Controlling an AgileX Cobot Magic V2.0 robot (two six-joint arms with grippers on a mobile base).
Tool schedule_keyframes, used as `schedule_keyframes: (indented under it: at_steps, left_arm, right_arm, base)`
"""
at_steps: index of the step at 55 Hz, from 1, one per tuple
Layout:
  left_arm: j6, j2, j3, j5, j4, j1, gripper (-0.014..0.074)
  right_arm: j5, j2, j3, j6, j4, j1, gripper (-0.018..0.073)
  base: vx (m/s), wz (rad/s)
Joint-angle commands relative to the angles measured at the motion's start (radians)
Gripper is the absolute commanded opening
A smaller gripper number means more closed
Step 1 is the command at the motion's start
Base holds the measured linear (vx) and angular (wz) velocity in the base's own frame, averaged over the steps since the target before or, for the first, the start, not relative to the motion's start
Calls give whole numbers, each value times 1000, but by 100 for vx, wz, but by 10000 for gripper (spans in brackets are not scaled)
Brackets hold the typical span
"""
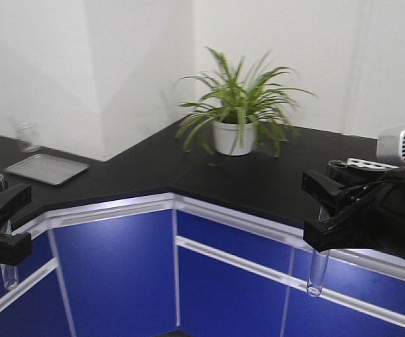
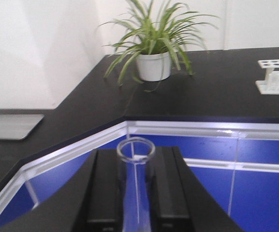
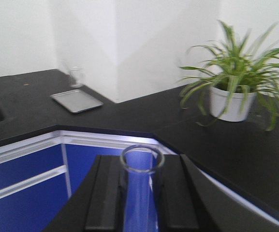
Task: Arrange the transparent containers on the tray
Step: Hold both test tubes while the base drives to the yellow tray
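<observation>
A black corner desk [image 1: 153, 165] tops blue cabinets [image 1: 118, 267] below white walls. A potted spider plant [image 1: 234, 119] stands at twelve o'clock and a grey metal tray [image 1: 46, 168] at nine. The left tool [image 1: 4, 223] pinches one clear test tube [image 1: 9, 274] upright. The right tool [image 1: 326, 213] pinches another test tube [image 1: 317, 275], and both tubes hang before the cabinets.

Exterior front view: set back, looking slightly down at the desk [image 1: 258, 179] corner; potted plant [image 1: 234, 119] central.
Left wrist view: close along left fingers [image 2: 105, 193] and left test tube [image 2: 136, 183], facing potted plant, tube rack [image 2: 276, 79].
Right wrist view: close along right fingers [image 3: 105, 193] and right test tube [image 3: 140, 193], facing grey tray [image 3: 76, 100], potted plant.
Shared: potted plant, grey tray, desk corner.
</observation>
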State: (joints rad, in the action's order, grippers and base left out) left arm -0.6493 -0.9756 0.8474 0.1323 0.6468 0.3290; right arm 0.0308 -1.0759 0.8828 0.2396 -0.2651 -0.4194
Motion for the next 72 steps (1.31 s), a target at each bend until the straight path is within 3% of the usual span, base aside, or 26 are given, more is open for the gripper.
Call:
schedule_keyframes:
  at_steps: [1, 44, 72]
  left_arm:
    - [-8, 12, 30, -59, -2, 6, -3]
    - [-8, 12, 30, -58, -2, 6, -3]
    - [-8, 12, 30, -58, -2, 6, -3]
  right_arm:
    - [84, 18, 31, -6, -8, 1, -13]
    - [84, 18, 31, -7, -8, 1, -13]
    - [84, 18, 31, -7, -8, 1, -13]
  base:
    - [-30, 48]
    - [-24, 48]
    - [-4, 76]
